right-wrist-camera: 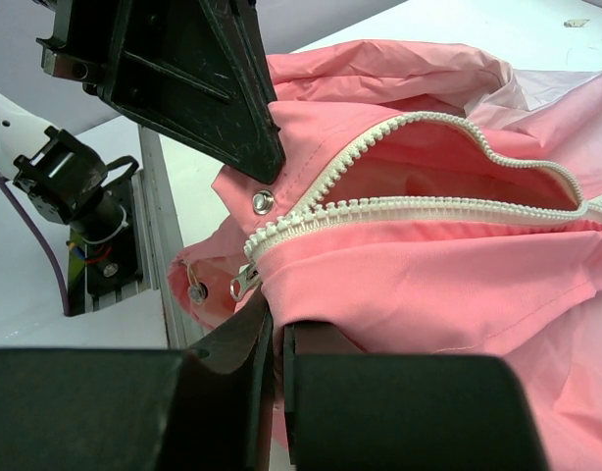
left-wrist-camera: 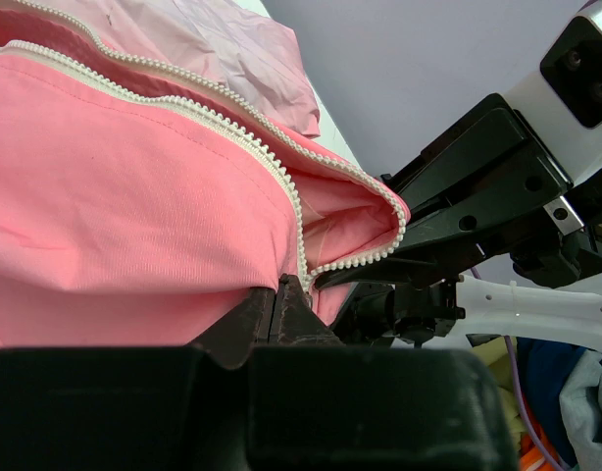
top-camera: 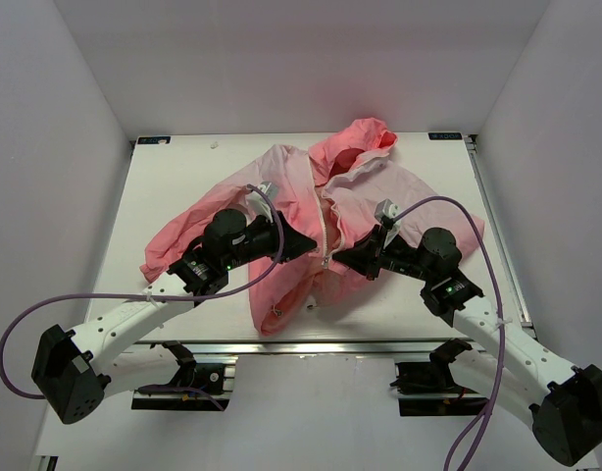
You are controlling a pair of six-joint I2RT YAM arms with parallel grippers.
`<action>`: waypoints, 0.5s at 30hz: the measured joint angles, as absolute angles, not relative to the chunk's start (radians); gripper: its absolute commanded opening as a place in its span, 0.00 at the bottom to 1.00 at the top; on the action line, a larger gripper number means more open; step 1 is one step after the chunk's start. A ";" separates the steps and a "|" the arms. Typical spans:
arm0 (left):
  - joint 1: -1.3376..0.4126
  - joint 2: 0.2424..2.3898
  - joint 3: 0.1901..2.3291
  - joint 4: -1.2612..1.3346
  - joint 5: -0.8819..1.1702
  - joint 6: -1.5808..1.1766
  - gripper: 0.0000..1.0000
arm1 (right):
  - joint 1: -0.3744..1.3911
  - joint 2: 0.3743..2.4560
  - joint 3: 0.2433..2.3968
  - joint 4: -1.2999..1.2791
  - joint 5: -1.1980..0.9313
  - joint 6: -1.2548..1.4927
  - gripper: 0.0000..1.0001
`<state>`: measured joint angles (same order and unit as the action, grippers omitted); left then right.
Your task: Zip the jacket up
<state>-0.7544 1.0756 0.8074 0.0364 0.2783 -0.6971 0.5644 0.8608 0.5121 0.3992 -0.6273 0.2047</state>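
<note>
A: Where's the jacket (top-camera: pixel 281 186)?
B: Middle of the table (top-camera: pixel 174 177), hood far. Left gripper (top-camera: pixel 312 243) and right gripper (top-camera: pixel 340 259) each clamp its front edge, jaws closed on cloth, crowding the open zipper (top-camera: pixel 327 228); purple cables (top-camera: pixel 448 199) arch above.

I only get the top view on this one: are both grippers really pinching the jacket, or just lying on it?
Observer: The left wrist view shows the left gripper shut on the jacket, pinching pink fabric right beside the teeth.
Operator: And the right one?
Observer: Its own wrist view shows the right gripper shut on the fabric just below the metal pull.
Operator: Do the teeth look closed there?
Observer: No. In the right wrist view the two rows gape apart a little past the pull, showing the inside of the jacket.
</note>
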 measured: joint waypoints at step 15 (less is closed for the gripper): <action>-0.754 1.084 0.807 0.057 0.299 -0.697 0.00 | 0.564 0.839 0.506 0.430 -0.575 0.213 0.00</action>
<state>-0.7536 1.0843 0.8074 0.0566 0.2989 -0.6968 0.5644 0.8387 0.5056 0.4297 -0.5755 0.2134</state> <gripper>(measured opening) 0.025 0.039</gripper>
